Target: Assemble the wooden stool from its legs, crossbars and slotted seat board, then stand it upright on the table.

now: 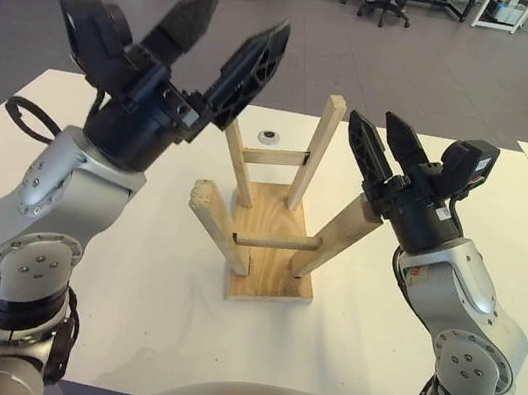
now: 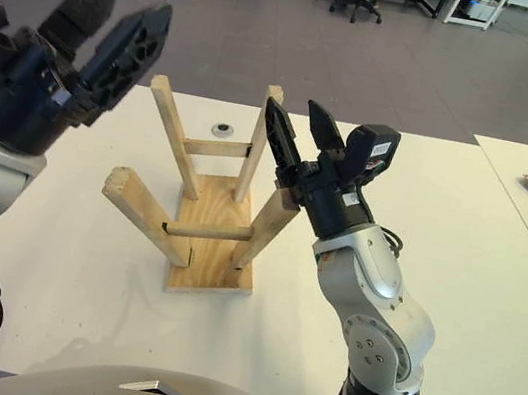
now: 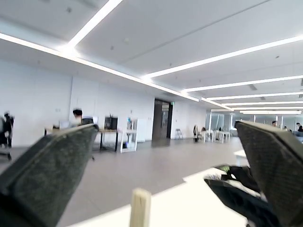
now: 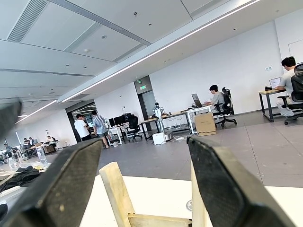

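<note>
Looming closest to the head camera, the left gripper (image 1: pixel 243 17) is hanging high over the left side of the table (image 1: pixel 129 276), its fingers spread wide and gripping nothing. Across from it the right gripper (image 1: pixel 374 125) is hovering lower, fingers also apart, right at the upper end of the near-right leg (image 1: pixel 338 238). Between them the stool (image 1: pixel 266 213) is sitting upside down near the table's middle. Its seat board (image 1: pixel 275 286) is lying flat on the surface and four legs are pointing up and splaying outward, with one crossbar (image 1: pixel 274 157) bridging the far pair and another (image 1: pixel 277 242) the near pair.

That pose is making sense for assembly: the board is giving a steady base while legs go in from above. By my reading the joining looks done and the flip onto its feet is what is remaining. Both grippers are flanking the legs as if readying a two-sided hold.

The right gripper is covering the near-right leg's tip, so contact there is impossible to judge — and the seat's slots and leg sockets are too faint to make out.
</note>
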You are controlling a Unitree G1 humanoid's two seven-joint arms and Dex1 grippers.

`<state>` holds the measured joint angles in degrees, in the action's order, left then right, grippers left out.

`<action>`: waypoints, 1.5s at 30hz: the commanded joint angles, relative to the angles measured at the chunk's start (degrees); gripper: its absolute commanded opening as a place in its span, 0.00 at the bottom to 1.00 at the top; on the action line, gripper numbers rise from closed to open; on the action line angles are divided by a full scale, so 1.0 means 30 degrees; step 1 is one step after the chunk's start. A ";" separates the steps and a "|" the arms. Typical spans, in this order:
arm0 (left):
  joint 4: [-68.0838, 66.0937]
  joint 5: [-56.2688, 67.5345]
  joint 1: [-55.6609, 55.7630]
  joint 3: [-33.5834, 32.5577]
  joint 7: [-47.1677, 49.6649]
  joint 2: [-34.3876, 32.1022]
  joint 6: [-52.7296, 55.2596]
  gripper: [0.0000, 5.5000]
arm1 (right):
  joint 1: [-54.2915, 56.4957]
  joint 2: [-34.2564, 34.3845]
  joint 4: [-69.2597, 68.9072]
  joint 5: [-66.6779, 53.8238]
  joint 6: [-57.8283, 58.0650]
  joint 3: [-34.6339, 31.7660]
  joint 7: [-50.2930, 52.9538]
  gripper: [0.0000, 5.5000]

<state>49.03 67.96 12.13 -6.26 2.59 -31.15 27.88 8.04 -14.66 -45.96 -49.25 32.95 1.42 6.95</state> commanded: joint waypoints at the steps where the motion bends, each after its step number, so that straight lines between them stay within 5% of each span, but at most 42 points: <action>1: -0.0203 -0.1244 -0.6383 0.4047 0.0388 -0.1353 0.3597 0.97 | -0.1003 -0.0256 0.0991 0.0107 0.1951 0.0628 0.0503 0.61; 5: -0.1146 -0.2646 -0.5979 0.3833 0.0889 -0.0729 0.3176 0.97 | -0.0663 -0.0319 0.1209 0.0016 0.2116 0.0549 0.0536 0.61; 10: -0.2005 -0.4149 -0.0379 0.1337 0.1881 -0.1141 0.2358 0.97 | -0.0538 -0.0189 0.1336 0.0173 0.2045 0.0690 0.0551 0.61; 14: -0.3663 0.2593 0.9243 -0.2900 0.5778 -0.0378 -0.0067 0.97 | -0.0841 -0.0440 0.1118 0.0340 0.2063 0.0277 0.0680 0.61; 16: -0.5060 0.3030 1.0473 -0.4377 0.5508 -0.0871 -0.0567 0.97 | -0.0722 -0.0381 0.1170 0.0396 0.1977 0.0287 0.0636 0.61; 20: -0.5880 -0.0113 0.5560 -0.4452 0.3531 -0.1197 0.0047 0.97 | 0.1249 -0.1028 0.1166 -0.0805 0.1358 -0.0844 -0.1008 0.61; 24: -0.5286 -0.2479 0.1726 -0.4622 0.2314 -0.0183 -0.0728 0.97 | 0.2842 -0.3861 0.1535 -0.6131 0.1789 -0.3864 -0.5032 0.61; 29: -0.4643 -0.4076 -0.1559 -0.5758 0.1481 0.0936 -0.1669 0.97 | 0.0009 -0.8475 0.1994 -0.9915 0.4695 -0.5072 -1.0102 0.61; 37: -0.4352 -0.5118 -0.2106 -0.4834 0.0887 0.2069 -0.1550 0.97 | -0.2647 -0.9497 0.1738 -0.4268 0.4072 -0.2762 -1.1277 0.61; 45: -0.5170 -0.5522 -0.1627 -0.5077 0.0233 0.1918 -0.1365 0.98 | -0.1800 -0.9196 0.3602 -0.1381 0.2374 -0.2204 -1.4244 0.39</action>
<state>34.24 51.95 6.48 -20.94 4.28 -24.89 23.13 0.13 -42.37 -36.89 -54.80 41.64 -5.80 -33.85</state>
